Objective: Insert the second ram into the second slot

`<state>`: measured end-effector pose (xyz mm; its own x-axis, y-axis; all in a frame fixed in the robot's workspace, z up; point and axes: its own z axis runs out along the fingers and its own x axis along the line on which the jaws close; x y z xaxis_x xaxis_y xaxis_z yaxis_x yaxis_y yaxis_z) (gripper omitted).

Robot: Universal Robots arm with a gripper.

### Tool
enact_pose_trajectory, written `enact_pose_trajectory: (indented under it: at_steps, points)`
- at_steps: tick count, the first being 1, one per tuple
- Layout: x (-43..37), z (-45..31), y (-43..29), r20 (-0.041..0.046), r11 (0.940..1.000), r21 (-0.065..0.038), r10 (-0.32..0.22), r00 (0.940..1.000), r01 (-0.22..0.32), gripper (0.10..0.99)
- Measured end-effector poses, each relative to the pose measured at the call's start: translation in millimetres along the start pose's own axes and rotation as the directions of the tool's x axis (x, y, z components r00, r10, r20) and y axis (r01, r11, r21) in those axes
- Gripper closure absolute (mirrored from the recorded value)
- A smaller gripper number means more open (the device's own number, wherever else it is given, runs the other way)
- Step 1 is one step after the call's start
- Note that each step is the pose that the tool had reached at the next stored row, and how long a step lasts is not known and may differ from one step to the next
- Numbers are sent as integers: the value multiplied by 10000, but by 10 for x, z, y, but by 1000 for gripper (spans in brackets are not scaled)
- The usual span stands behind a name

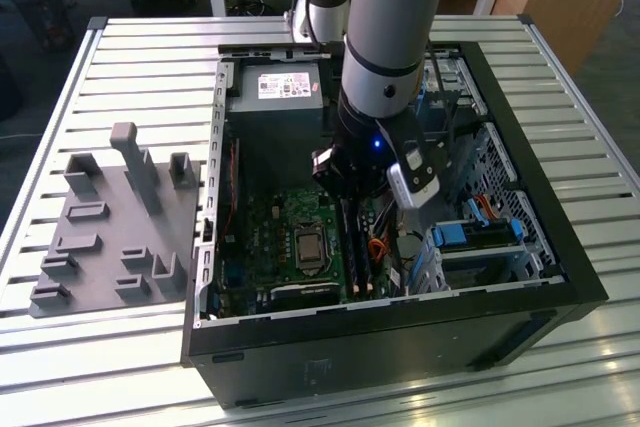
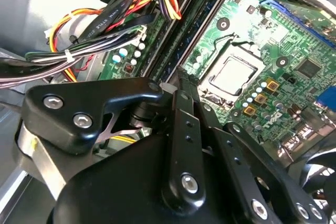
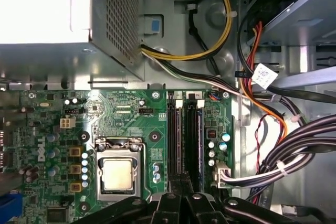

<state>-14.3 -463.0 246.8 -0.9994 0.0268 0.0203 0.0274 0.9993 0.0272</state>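
Note:
An open computer case [image 1: 560,247] lies on the slatted table with its green motherboard [image 3: 131,119] facing up. Two long parallel memory slots [image 3: 186,135] run beside the processor socket [image 3: 118,174]. A thin stick with a blue edge, the second ram [image 3: 200,140], stands in the slot farther from the socket. In the second wrist view it shows as a dark strip [image 2: 181,32]. My gripper [image 1: 348,195] hangs over the slots' far part. Its black fingers [image 3: 181,182] are pressed together, shut, right above that part. Whether they touch the stick I cannot tell.
The silver power supply [image 1: 275,87] fills the case's far corner. Cable bundles [image 3: 283,166] run next to the slots. Blue drive-bay latches [image 1: 470,235] sit at the exterior view's right. A grey fixture plate [image 1: 110,227] lies on the table to the left.

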Motion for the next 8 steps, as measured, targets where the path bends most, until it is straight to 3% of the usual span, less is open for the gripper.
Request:
enact_pose_trajectory:
  at_steps: [8]
  points:
    - [0, -12, 0, 0, 10000, 1, 0, 10000, 0, 980]
